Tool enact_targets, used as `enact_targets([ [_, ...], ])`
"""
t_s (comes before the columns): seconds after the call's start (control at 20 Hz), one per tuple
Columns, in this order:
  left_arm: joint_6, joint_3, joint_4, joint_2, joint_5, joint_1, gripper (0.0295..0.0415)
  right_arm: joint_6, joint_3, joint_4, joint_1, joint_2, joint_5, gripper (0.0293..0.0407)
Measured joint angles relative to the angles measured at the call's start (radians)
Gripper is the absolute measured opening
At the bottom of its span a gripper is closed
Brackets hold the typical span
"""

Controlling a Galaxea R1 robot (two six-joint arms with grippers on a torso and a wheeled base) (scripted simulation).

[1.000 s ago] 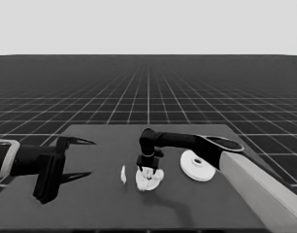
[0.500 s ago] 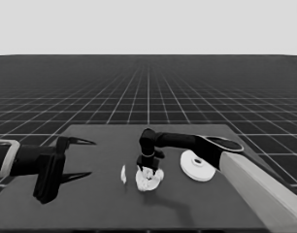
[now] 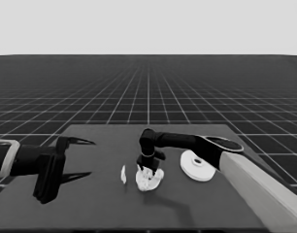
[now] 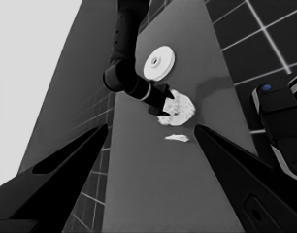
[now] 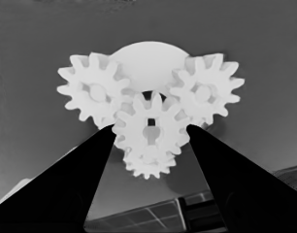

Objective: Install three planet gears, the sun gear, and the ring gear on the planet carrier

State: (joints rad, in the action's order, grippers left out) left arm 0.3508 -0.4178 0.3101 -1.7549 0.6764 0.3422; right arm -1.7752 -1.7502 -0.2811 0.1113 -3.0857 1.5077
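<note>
Gears: we count four small toothed gears in the right wrist view, clustered on the smaller round part (image 5: 146,60) at mid-tabletop (image 3: 90,213). Right tool (image 5: 149,131) stands directly over them, fingers closed against the centre gear (image 5: 149,127), with a gear at either side and one partly beneath it. Larger round part (image 3: 198,165) lies near, to the right. Thin white piece (image 3: 123,174) stands just left of the cluster. Left tool (image 3: 75,158) waits spread wide and empty over the left end.
</note>
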Motion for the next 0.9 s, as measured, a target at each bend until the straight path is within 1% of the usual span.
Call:
enact_targets([
  [0.9,0.000,0.000,0.000,0.000,0.000,0.000,0.0385,-0.189,0.000,0.000,0.000,0.000,0.000,0.0309],
])
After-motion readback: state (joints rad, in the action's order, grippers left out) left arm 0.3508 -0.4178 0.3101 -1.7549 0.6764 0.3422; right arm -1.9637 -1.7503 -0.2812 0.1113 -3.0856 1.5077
